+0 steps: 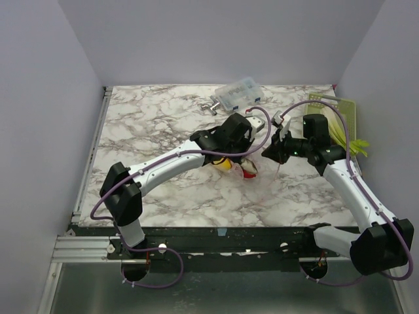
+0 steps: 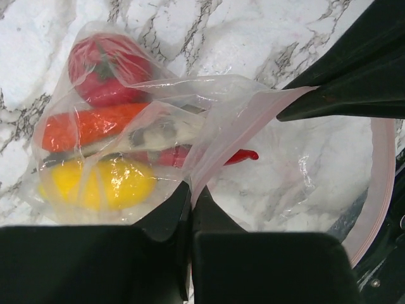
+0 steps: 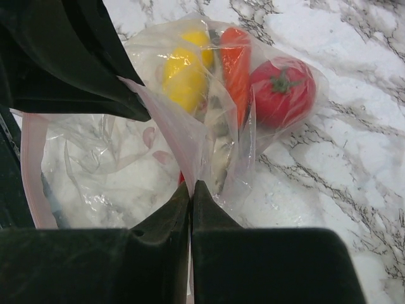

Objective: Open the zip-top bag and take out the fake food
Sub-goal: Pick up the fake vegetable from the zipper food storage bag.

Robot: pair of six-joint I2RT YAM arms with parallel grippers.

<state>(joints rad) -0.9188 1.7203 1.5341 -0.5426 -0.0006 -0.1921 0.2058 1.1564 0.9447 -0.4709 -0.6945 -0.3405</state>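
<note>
Zip-top bag (image 2: 297, 171) lies about mid-table on the marble table (image 1: 150, 124), under both wrists. At the back, a metal fitting (image 1: 211, 106) sits just left of a clear box (image 1: 239, 93).

Left gripper (image 2: 191, 190): jaws pinched together on the bag's pink zipper strip (image 2: 221, 149), no gap showing.

The fake food is all inside the film, bunched at the closed end. Tomato (image 2: 104, 69), carrot (image 2: 88, 126) and lemon (image 2: 101, 183) lie side by side, with a pale stalk (image 2: 158, 134) and a red piece (image 2: 243, 155) nearer the mouth. The mouth looks partly parted, but the crinkled film makes that hard to confirm.

Right gripper (image 3: 191, 187): jaws clamped tight on the pinkish bag edge, facing the left one.

A green basket with a leafy vegetable is at the far right edge.
</note>
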